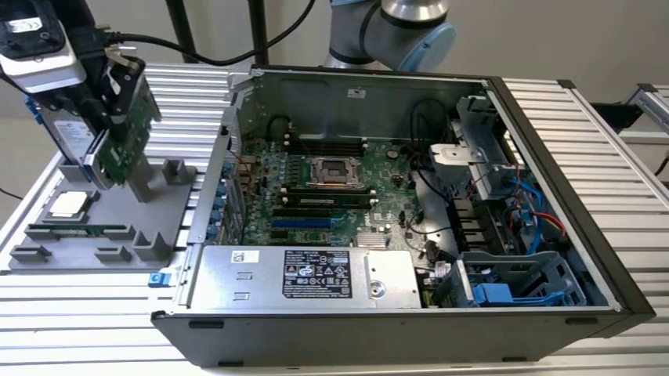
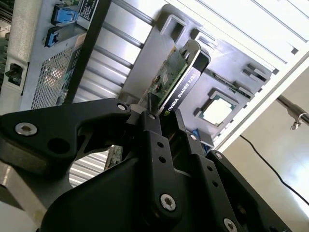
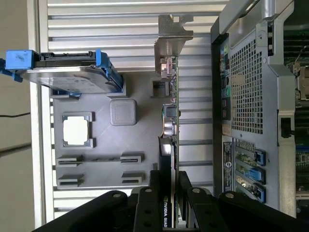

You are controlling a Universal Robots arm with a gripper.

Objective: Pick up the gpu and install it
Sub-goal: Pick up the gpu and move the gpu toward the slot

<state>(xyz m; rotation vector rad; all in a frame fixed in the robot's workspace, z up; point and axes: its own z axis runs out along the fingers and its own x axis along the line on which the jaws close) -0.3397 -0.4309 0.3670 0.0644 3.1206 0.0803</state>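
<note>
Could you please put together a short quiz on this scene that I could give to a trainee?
1. True or false: the gripper has its fingers shut on the gpu.
2. In the exterior view, where is the gpu? A) held at the grey tray, to the exterior view's left of the computer case; B) seated inside that case; C) lying flat on top of that case.
3. Fill in: the silver thing in a blue frame at the tray, near the gpu, is the ____.
Key: 1 true; 2 A; 3 hard drive.
</note>
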